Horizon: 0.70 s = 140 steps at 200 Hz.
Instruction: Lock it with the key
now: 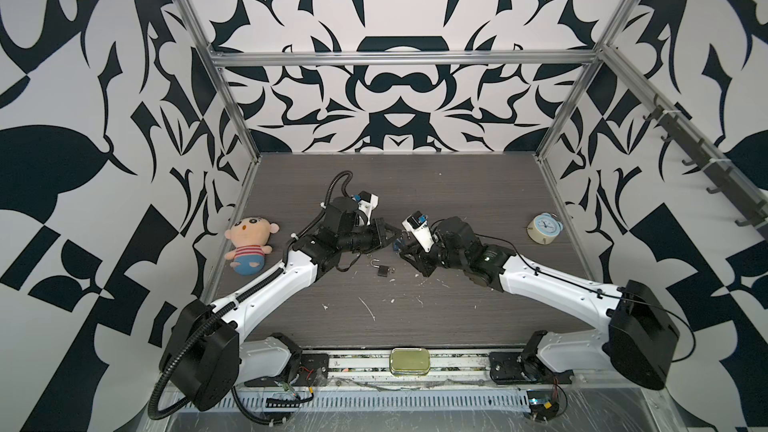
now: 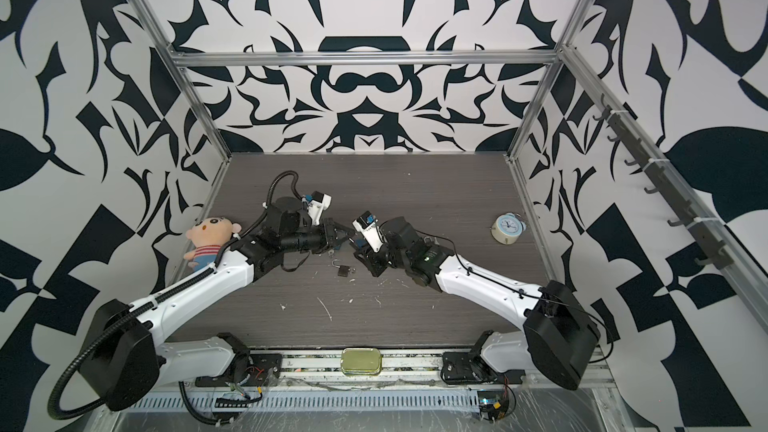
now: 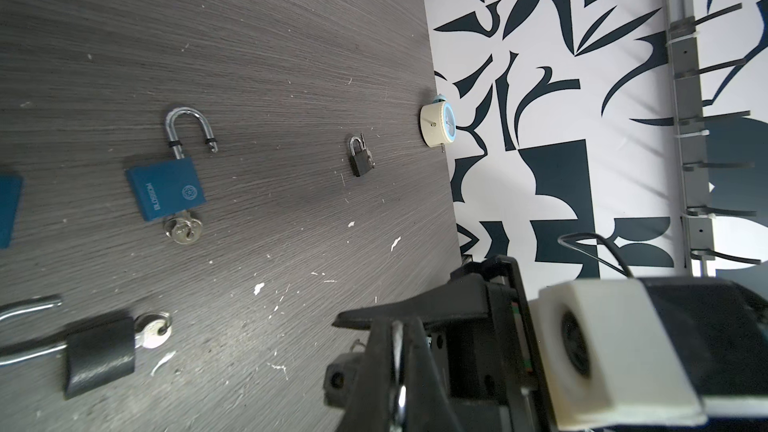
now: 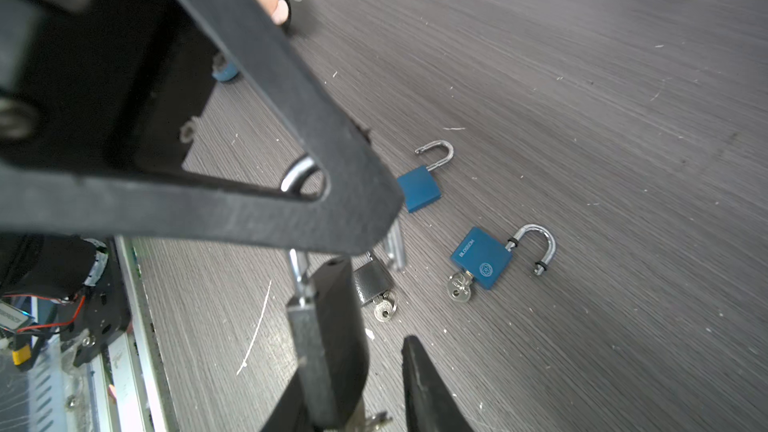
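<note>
Blue padlock (image 3: 165,189) body reads BLOSSOM, key (image 3: 183,229) in its base.

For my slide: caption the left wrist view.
Open blue padlock, key inserted, on the dark table; alarm clock by the wall.

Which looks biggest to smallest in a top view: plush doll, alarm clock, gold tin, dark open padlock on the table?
1. plush doll
2. gold tin and alarm clock: look about alike, so unranked
3. dark open padlock
</note>
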### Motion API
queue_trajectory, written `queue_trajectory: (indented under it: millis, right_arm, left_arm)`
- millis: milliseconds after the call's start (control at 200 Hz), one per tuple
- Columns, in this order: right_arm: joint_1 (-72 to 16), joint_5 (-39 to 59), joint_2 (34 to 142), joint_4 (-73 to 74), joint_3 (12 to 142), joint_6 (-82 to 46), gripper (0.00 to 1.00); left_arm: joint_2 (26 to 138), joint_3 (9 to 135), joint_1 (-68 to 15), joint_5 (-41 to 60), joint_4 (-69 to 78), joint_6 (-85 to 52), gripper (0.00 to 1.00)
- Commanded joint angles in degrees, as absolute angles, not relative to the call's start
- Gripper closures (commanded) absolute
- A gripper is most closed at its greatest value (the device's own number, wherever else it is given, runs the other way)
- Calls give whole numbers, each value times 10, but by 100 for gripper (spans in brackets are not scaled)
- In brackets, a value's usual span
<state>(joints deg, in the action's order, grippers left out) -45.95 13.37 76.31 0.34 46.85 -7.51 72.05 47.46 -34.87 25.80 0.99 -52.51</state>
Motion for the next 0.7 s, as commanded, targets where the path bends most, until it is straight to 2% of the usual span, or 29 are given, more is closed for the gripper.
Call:
queue_trajectory:
  millis: [0,255,555,695]
  right_arm:
    - [-461,145,754,39,496,-70,69]
    - [-461,151,748,45,500,-73,69]
    - [-461,145,740,44,501,-74,76]
    - [-461,139,738,42,501,-75,86]
  left_arm:
    - [707,492,-350,264,10,-535,100]
    - [706,491,-350,261,11,-537,100]
    - [707,490,-350,259,12,-539,100]
    - [704,487,-351,258,12,-539,100]
